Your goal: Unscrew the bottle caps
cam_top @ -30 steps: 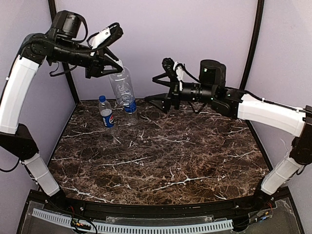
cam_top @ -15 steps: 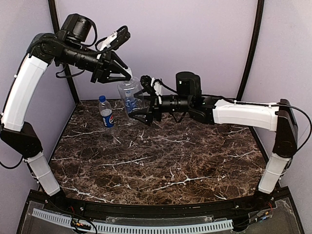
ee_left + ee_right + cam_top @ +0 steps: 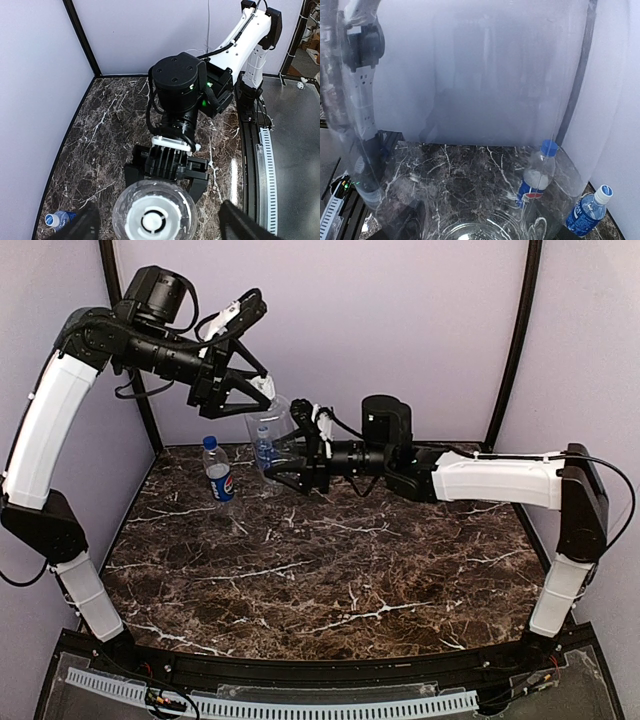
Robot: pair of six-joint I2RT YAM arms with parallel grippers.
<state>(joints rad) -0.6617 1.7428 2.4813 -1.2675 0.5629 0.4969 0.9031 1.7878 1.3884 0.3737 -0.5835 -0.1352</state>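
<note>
The clear unlabelled bottle (image 3: 270, 430) stands upright above the back of the table, and its white cap (image 3: 152, 220) faces the left wrist camera. My left gripper (image 3: 255, 390) hovers over the cap, open, with both fingers (image 3: 245, 225) well clear of it. My right gripper (image 3: 287, 455) is shut on the bottle's body from the right, one black finger on each side. The clear bottle wall (image 3: 470, 125) fills the right wrist view. The Pepsi bottle (image 3: 217, 470) with its dark blue cap (image 3: 549, 147) stands on the table. The water bottle (image 3: 590, 210) stands behind the held one.
The dark marble table (image 3: 330, 570) has black frame posts (image 3: 520, 340) at its back corners and lilac walls behind. The right arm (image 3: 490, 475) stretches across the back of the table. A white perforated strip (image 3: 300, 705) runs along the near edge.
My left gripper has opened and let go of the cap. My right arm has reached left and closed round the bottle's body.
</note>
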